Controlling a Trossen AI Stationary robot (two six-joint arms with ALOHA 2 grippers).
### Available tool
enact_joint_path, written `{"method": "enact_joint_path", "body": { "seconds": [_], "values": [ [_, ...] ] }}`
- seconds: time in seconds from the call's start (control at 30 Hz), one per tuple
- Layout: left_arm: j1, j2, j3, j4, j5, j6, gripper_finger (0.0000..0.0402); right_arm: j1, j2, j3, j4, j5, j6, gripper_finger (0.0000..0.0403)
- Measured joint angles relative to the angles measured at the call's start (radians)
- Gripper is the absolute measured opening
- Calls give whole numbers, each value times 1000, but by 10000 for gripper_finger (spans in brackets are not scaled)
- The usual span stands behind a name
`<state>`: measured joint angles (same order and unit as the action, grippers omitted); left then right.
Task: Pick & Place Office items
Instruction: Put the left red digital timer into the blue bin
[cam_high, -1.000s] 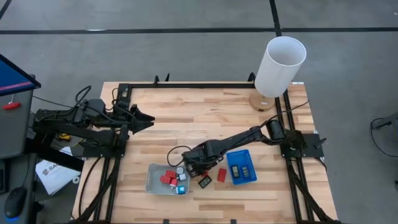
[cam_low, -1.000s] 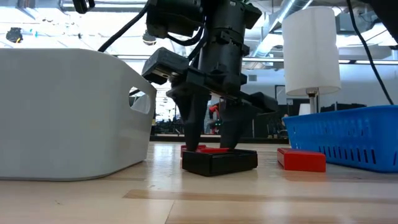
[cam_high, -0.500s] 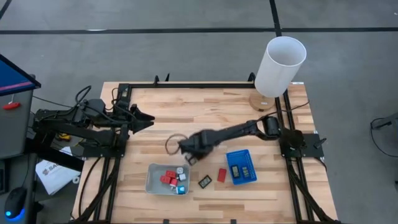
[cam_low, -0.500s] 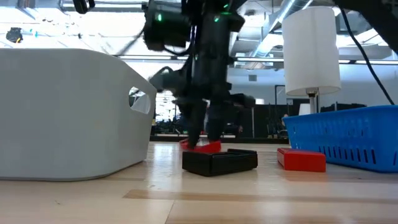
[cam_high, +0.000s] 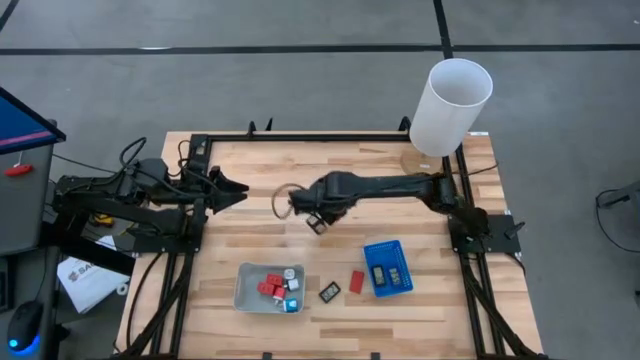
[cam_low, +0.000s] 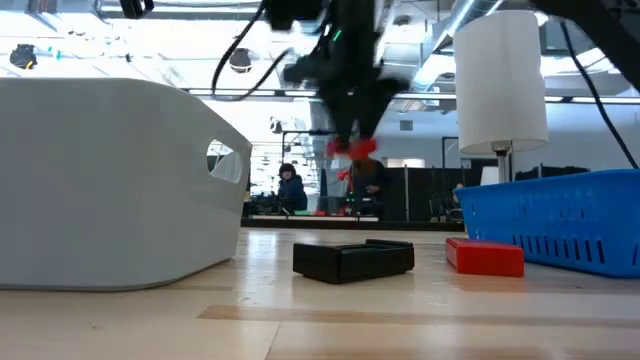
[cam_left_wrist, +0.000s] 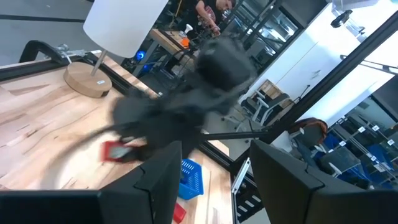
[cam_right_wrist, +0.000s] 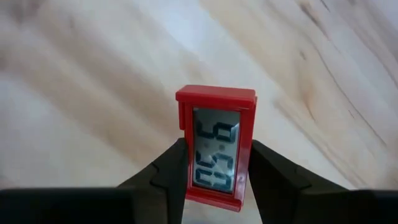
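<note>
My right gripper (cam_high: 318, 220) hangs over the middle of the table, shut on a red office item (cam_right_wrist: 216, 144), a small block with a pale digit face. A flat black item (cam_low: 353, 258) and a red block (cam_low: 485, 257) lie on the wood between the grey tray (cam_high: 247, 290) and the blue tray (cam_high: 388, 268). Several more red, white and cyan pieces (cam_high: 275, 288) lie in the grey tray. My left gripper (cam_high: 240, 190) stands open at the table's left, holding nothing. My right gripper pinches the red item by its two long sides (cam_right_wrist: 184, 163) between its two fingers, at the end nearer the wrist. The fingers (cam_right_wrist: 166, 167) come from above, pointing steeply down. The item is lifted clear of the table (cam_low: 352, 148), its digit face toward the wrist camera.
A tall white cylinder (cam_high: 450, 100) stands on a round wooden base at the far right corner. The blue tray holds two dark pieces (cam_high: 388, 272). Bare wood lies under my right gripper and along the far half of the table.
My right gripper has shut on the red item beside the grey tray and lifted it clear of the wood. It has risen and gone toward the table's far edge, tipping more steeply down. The black item and red block have stayed where they were.
</note>
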<state>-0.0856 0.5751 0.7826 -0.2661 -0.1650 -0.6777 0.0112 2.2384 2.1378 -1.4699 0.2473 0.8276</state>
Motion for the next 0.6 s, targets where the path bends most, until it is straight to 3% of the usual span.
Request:
{"method": "enact_joint_path", "body": {
  "seconds": [0.23,0.47,0.6],
  "values": [
    [0,0,0,9,0,23,186,145,-157,-137,-98,-9,131,138],
    [0,4,0,47,2,26,186,321,-353,-458,-91,-104,515,139],
    [0,11,0,68,4,26,186,404,-444,-640,26,-194,718,139]
  ]
}}
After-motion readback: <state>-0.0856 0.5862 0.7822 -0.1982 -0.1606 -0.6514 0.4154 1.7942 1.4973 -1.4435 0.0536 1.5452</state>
